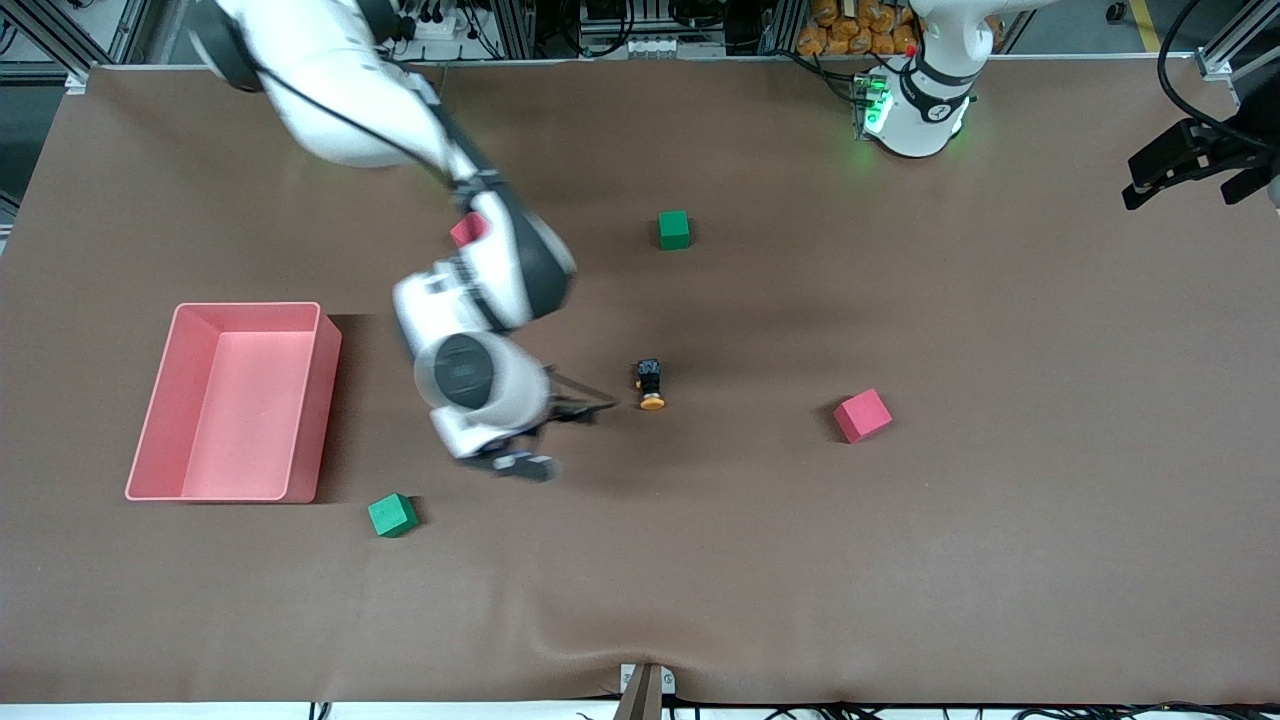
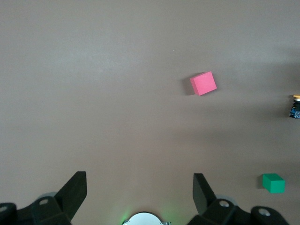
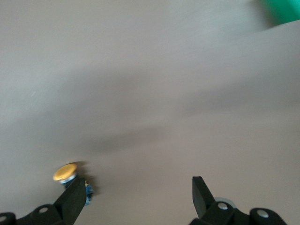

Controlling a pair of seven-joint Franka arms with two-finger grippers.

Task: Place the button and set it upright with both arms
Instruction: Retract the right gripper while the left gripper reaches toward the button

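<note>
The brown table [image 1: 1000, 550] carries a pink bin [image 1: 300, 400] toward the right arm's end. The right gripper [image 3: 136, 197] hangs with its jaws spread and empty over the mat beside the button [image 1: 651, 385]. The left gripper [image 2: 139, 192] waits, spread wide (holding nothing), at the left arm's end. The button lies on its side mid-table, its orange cap toward the front camera, a pink cube [image 1: 862, 415] well apart.

Button [image 1: 651, 385] lying mid-bench [image 1: 1000, 500], my right tool [image 1: 560, 420] just beside it toward the tray [image 1: 318, 400], my left tool [image 1: 1190, 165] waiting over the bench edge
</note>
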